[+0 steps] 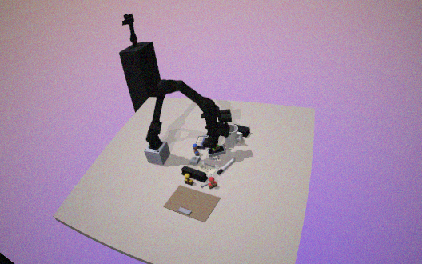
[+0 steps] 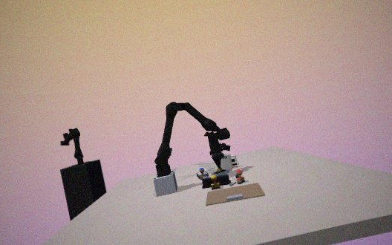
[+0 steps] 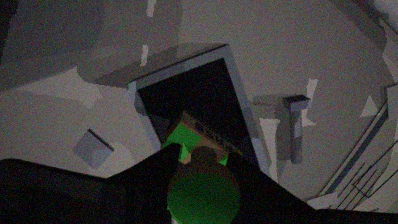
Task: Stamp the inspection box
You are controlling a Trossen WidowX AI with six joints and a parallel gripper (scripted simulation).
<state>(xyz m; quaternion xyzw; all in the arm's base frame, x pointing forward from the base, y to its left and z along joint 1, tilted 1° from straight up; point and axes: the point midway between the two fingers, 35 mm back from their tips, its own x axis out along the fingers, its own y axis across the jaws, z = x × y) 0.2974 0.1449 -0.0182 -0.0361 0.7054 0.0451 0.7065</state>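
Note:
My gripper (image 1: 215,146) (image 2: 219,168) (image 3: 203,156) is shut on the green-knobbed stamp (image 3: 203,197), pointing down. The stamp's base overlaps the near part of the black ink pad (image 1: 217,153) (image 3: 238,90) in the wrist view; whether they touch cannot be told. The stamp's face and word are hidden. A pale card (image 1: 209,168) with faint marks lies in front of the pad in the top view. A ruled sheet with a blue band (image 3: 356,155) shows at the wrist view's right edge; its inspection box cannot be made out clearly.
Blue (image 1: 195,147) (image 2: 201,170), yellow (image 1: 187,176) (image 2: 214,178) and red (image 1: 212,180) (image 2: 239,172) knobbed stamps stand around. A black bar (image 1: 194,174), marker (image 1: 227,165), small grey block (image 1: 194,160) (image 3: 93,148), white mug (image 2: 226,162) and brown board (image 1: 193,200) (image 2: 253,190) are also there.

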